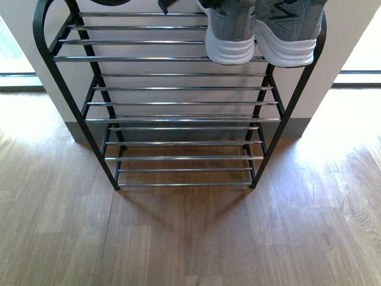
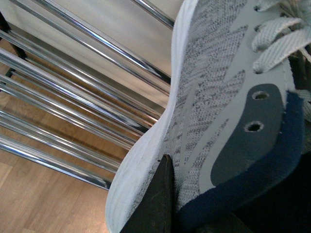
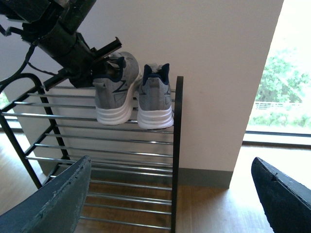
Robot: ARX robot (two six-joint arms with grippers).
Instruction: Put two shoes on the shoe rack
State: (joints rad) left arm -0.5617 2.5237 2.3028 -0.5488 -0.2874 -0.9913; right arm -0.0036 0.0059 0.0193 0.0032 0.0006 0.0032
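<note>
facing a tall shoe rack of black arched metal side frames and thin chrome bars (image 1: 178, 119), set on a pale wooden floor (image 1: 190, 238) against a white wall (image 3: 218, 73). showing 4 tiers in the front view. on the top tier, at the end by the right side frame, 2 lace-up shoes with white soles, heels out over the front bar, side by side and close; cannot tell whether touching. gripping the inner grey knit sneaker (image 1: 229, 36) at its navy-lined collar with the left gripper (image 3: 99, 70): jaws closed on the shoe's side wall, 1 black finger (image 2: 163, 194) pressed against the knit outside, the other hidden. beside it, next to the frame, the outer grey knit sneaker (image 1: 286, 33), ungripped. holding the right gripper (image 3: 170, 160) well short of the rack, jaws spread wide with nothing between them.
</note>
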